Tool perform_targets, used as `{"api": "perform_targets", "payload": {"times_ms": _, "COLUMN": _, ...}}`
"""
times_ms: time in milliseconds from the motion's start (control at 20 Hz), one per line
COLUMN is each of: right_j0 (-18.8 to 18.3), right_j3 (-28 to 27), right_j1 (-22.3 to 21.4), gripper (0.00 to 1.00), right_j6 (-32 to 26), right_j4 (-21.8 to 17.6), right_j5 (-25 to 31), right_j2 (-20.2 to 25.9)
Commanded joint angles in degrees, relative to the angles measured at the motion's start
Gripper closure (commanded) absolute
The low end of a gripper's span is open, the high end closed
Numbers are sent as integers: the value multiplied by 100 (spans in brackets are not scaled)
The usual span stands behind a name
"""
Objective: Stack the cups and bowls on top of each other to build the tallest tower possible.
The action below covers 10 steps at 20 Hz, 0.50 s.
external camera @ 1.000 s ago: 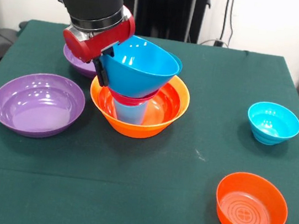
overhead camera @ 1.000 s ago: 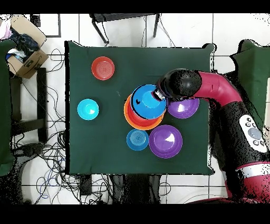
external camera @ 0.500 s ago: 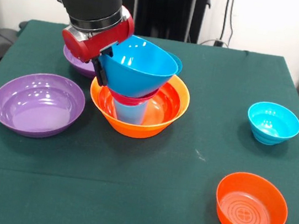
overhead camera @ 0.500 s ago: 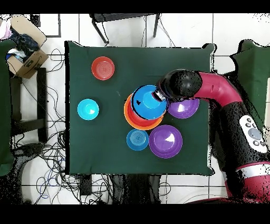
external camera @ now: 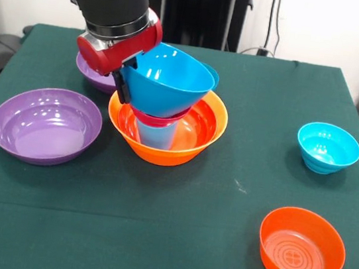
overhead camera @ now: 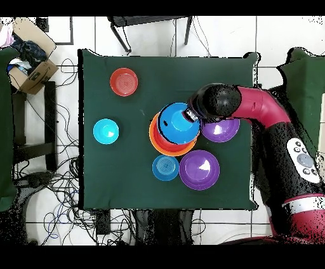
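A large orange bowl (external camera: 194,147) stands mid-table. A light blue cup (external camera: 156,136) stands in it, with a red-orange bowl (external camera: 157,118) on top. A big blue bowl (external camera: 167,79) sits tilted above that. My gripper (external camera: 121,85) is at the blue bowl's left rim and shut on it, one black finger showing outside the wall. In the overhead view the gripper (overhead camera: 189,115) meets the blue bowl (overhead camera: 172,124) over the orange bowl (overhead camera: 156,143).
A large purple bowl (external camera: 46,124) lies at the left, another purple bowl (external camera: 93,74) behind my arm. A cyan bowl (external camera: 328,147) and a red-orange bowl (external camera: 302,247) stand at the right. Another blue bowl (overhead camera: 165,167) sits near the tower.
My arm and the blue bowl have not moved in the front view. Nothing else has moved either.
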Motion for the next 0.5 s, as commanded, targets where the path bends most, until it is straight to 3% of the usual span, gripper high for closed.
{"api": "perform_targets", "payload": {"times_ms": 50, "right_j0": 282, "right_j3": 297, "right_j1": 149, "gripper": 100, "right_j6": 554, "right_j4": -48, "right_j5": 221, "right_j2": -306}}
{"api": "perform_targets", "payload": {"times_ms": 500, "right_j0": 294, "right_j3": 298, "right_j1": 164, "gripper": 100, "right_j6": 519, "right_j4": -22, "right_j5": 221, "right_j2": -295}}
